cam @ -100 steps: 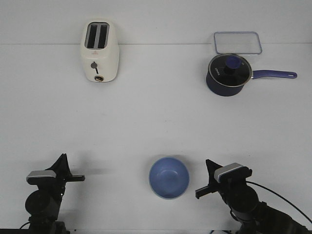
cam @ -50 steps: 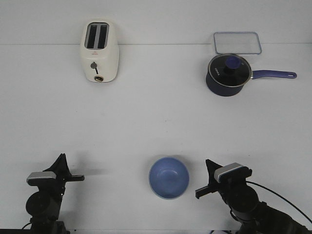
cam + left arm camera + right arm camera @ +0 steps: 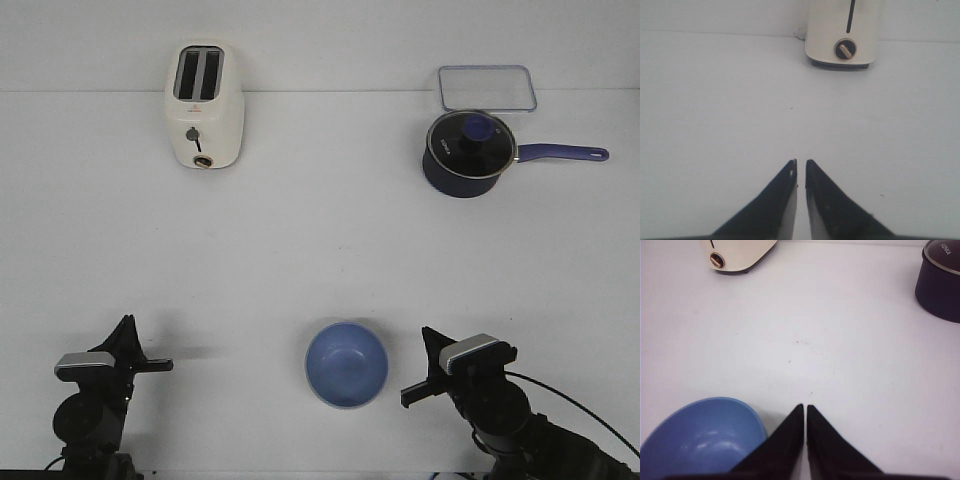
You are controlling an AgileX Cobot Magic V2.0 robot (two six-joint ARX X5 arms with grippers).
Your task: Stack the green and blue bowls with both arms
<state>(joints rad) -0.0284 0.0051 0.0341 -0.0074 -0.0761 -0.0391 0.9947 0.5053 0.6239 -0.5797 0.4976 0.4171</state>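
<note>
bowls: one blue bowl [image 3: 346,364] shows, near the table's [image 3: 320,250] front edge, with one toaster [image 3: 204,105] and one saucepan [image 3: 468,152] at the back. left gripper [image 3: 148,362] and right gripper [image 3: 414,389] sit low, fingers pressed together, holding nothing. nothing has moved since the previous frames.

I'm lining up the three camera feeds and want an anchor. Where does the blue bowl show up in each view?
Front view: the blue bowl sits near the bottom centre, just left of the right end effector.
Left wrist view: not in it.
Right wrist view: the bowl fills the lower left corner, beside the closed fingertips.
Shared landmark: the cream toaster, seen in all three views.
</note>
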